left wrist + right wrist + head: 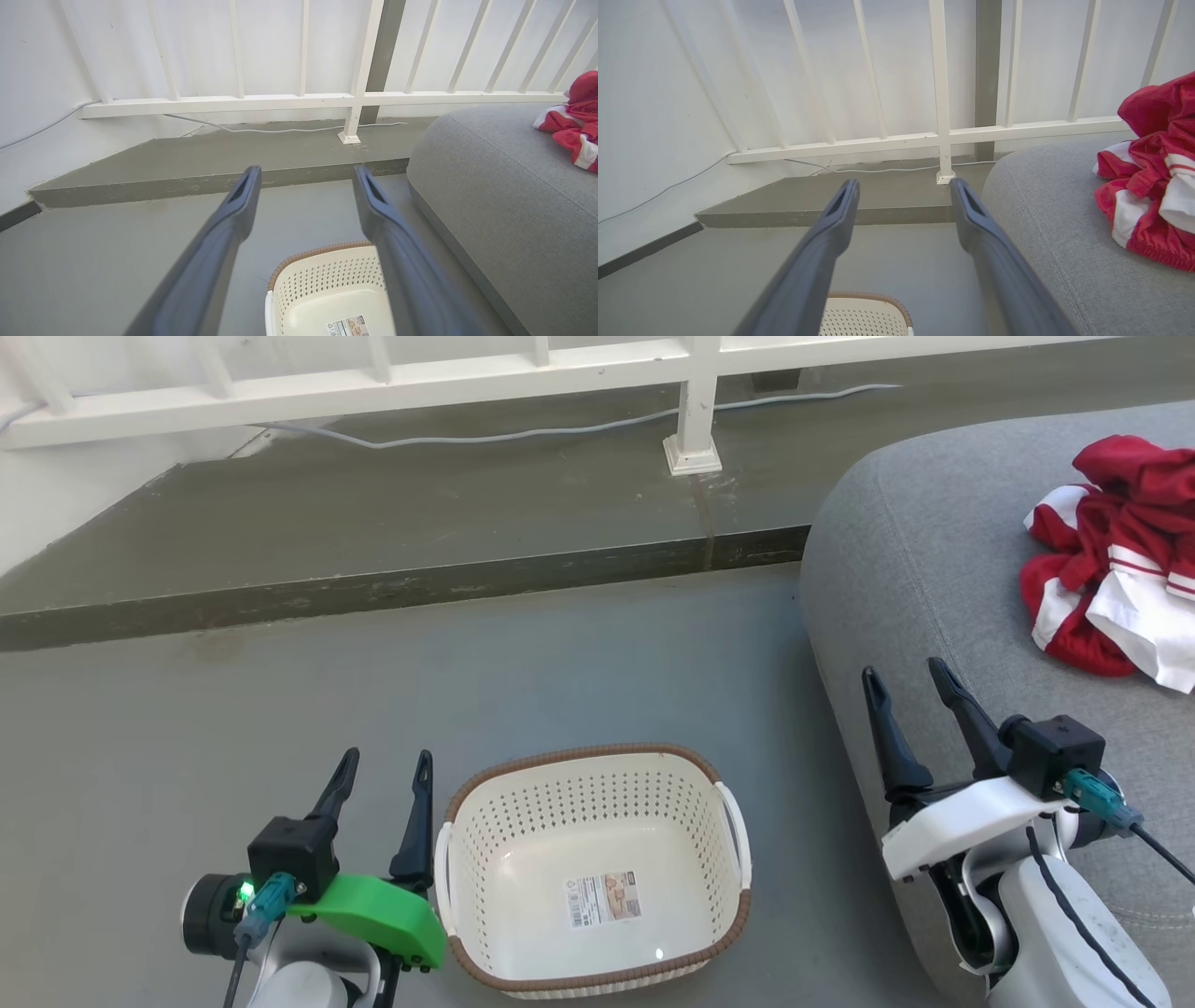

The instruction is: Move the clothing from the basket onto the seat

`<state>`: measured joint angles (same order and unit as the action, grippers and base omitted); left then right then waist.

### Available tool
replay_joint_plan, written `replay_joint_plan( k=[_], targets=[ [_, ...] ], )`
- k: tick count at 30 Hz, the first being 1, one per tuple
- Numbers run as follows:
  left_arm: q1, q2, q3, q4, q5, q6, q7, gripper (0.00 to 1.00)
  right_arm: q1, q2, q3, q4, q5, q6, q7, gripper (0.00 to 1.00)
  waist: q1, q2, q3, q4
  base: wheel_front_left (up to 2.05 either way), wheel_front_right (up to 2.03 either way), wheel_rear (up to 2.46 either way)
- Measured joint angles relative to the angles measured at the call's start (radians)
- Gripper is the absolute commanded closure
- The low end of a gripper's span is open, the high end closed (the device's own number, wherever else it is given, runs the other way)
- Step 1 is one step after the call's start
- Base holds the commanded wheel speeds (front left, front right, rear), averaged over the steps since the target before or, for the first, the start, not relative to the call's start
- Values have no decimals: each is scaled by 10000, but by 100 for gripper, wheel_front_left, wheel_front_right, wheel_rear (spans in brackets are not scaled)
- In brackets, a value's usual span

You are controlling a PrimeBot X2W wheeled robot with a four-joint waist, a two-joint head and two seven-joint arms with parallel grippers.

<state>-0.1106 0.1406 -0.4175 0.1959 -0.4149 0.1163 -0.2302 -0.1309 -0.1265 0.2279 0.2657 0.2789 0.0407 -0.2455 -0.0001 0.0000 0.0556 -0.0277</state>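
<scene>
On seat (934, 551), 2 o'clock: clothing (1120, 569) piled; basket (579, 753) at 6 empty. L gripper (388, 756), R gripper (903, 668) released, empty. Prob. done; park arms w/o nudging basket.

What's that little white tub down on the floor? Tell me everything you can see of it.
The basket is a small rectangular cream tub, plastic by its look, with rounded corners, walls pierced by rows of holes, a brown braided-look rim and a white handle at each side. It stands upright on the grey floor, empty but for a label sticker on its bottom. The open left gripper hangs beside its left side, not holding it.
</scene>
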Motion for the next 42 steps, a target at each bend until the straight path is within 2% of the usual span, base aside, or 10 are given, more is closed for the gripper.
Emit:
replay_joint_plan(
  k=[8, 29, 30, 42],
  targets=[
    [86, -2, 19, -88, 69, 2, 4, 0, 199, -25, -36, -284, 0, -161, 105, 0, 0, 0, 2, 49, 0, 0, 0],
    [99, -23, 117, -159, 226, 71, 109, 0, 412, -81, -96, -903, 15, -263, 397, 0, 0, 0, 112, 59, 0, 0, 0],
    [99, -23, 115, -171, 236, 71, 109, 100, 415, -84, -98, -922, 15, -263, 401, 100, 0, 0, 119, 62, 0, 0, 0],
    [507, -148, 136, 117, -439, -86, 109, 100, 753, 77, -217, -556, 692, -217, 464, 100, 0, 0, 65, 82, 0, 0, 0]
  ],
)
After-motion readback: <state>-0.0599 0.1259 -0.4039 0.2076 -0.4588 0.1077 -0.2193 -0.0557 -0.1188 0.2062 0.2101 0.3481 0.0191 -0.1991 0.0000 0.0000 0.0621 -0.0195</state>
